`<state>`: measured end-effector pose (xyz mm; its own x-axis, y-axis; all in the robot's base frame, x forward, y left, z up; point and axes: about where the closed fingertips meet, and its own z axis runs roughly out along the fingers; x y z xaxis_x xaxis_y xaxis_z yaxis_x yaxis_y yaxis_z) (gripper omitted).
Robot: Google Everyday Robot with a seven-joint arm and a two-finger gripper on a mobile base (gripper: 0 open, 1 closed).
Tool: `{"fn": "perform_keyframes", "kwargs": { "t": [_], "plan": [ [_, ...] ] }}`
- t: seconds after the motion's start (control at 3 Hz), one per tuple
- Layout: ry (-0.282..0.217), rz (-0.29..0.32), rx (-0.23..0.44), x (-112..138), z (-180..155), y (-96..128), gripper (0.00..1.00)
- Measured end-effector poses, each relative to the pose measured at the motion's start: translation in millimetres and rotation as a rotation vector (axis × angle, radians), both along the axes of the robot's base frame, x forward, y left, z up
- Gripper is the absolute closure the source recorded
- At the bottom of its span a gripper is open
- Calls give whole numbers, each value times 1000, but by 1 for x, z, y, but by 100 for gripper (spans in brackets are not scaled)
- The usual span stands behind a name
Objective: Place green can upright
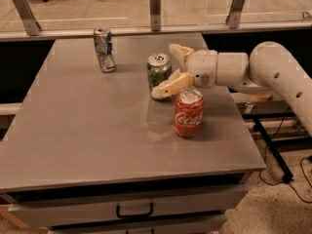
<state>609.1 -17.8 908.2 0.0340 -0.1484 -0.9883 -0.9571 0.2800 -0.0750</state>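
The green can stands upright on the grey table, right of centre toward the back, silver top with pull tab facing up. My gripper reaches in from the right, open, with the can between its fingers. One finger sits behind and to the right of the can, apart from it. The other finger lies low in front of the can's base, close to or just touching it.
A red Coca-Cola can stands upright just in front of the gripper, near the arm. A crushed silver-and-blue can stands at the back left. A railing with glass panels runs behind the table. The table's right edge is close under the arm.
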Motion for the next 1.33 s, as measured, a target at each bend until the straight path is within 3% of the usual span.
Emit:
{"fn": "perform_keyframes", "kwargs": {
  "t": [0.67, 1.33],
  "plan": [
    [-10, -57, -64, -8, 18, -21, 0],
    [-95, -178, -161, -10, 62, -49, 0]
  ]
}}
